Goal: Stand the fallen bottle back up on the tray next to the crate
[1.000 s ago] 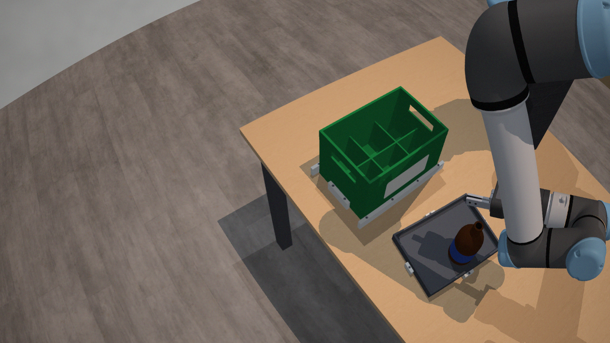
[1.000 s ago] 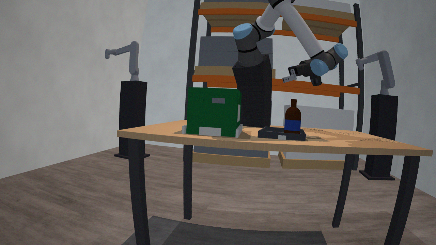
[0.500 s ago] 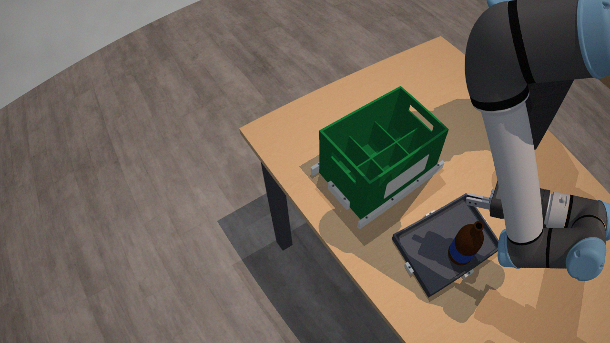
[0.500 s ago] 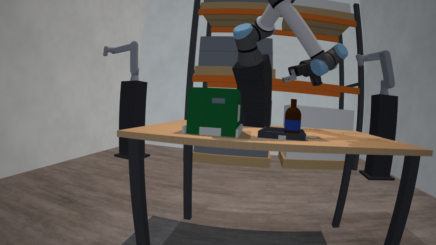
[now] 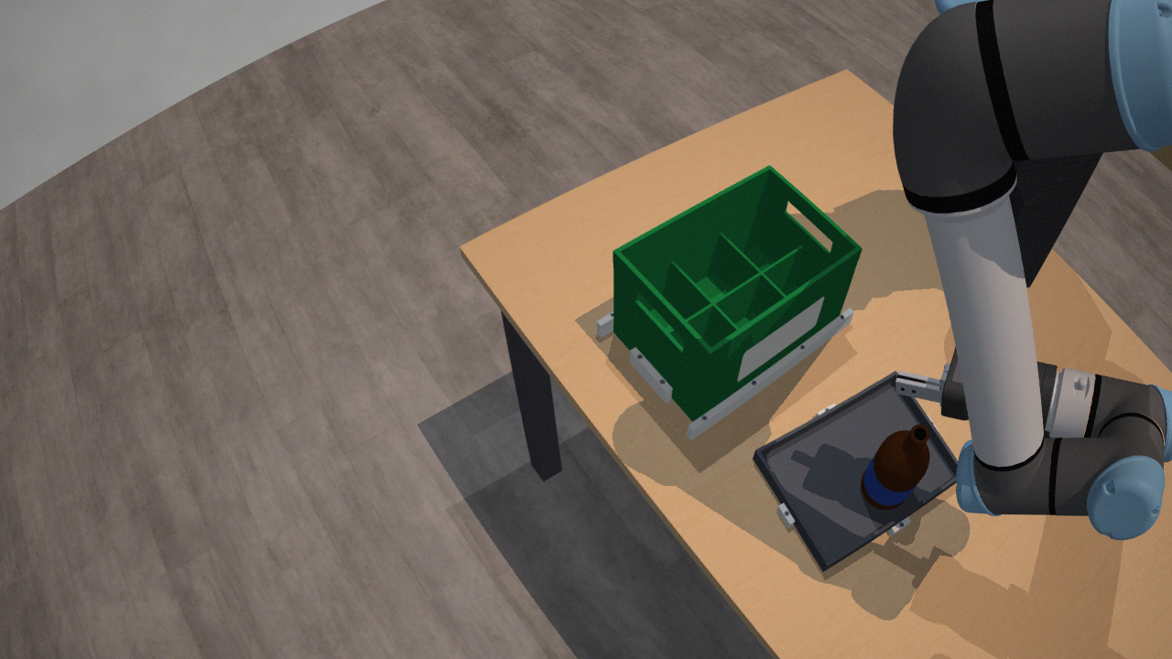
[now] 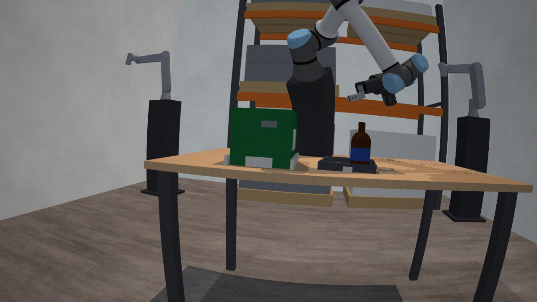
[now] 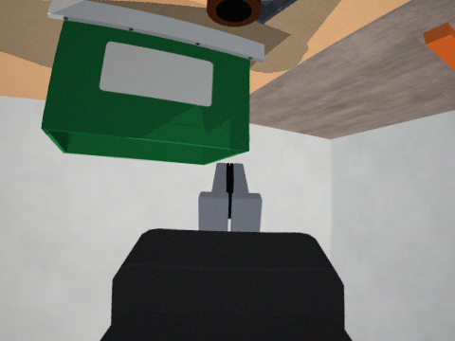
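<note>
The brown bottle (image 5: 896, 469) with a blue label stands upright on the dark grey tray (image 5: 856, 479). It also shows in the exterior view (image 6: 360, 144) on the tray (image 6: 347, 164), and its open neck shows at the top of the wrist view (image 7: 234, 2). My gripper (image 5: 906, 384) (image 6: 354, 97) is shut on nothing. It hangs in the air well above and apart from the bottle. The two fingers touch each other in the wrist view (image 7: 230, 180).
The green crate (image 5: 732, 288) with inner compartments stands left of the tray on grey rails; it also shows in the exterior view (image 6: 262, 137) and the wrist view (image 7: 148, 95). My arm's forearm (image 5: 983, 328) rises beside the tray. A shelf rack (image 6: 337, 56) stands behind the table.
</note>
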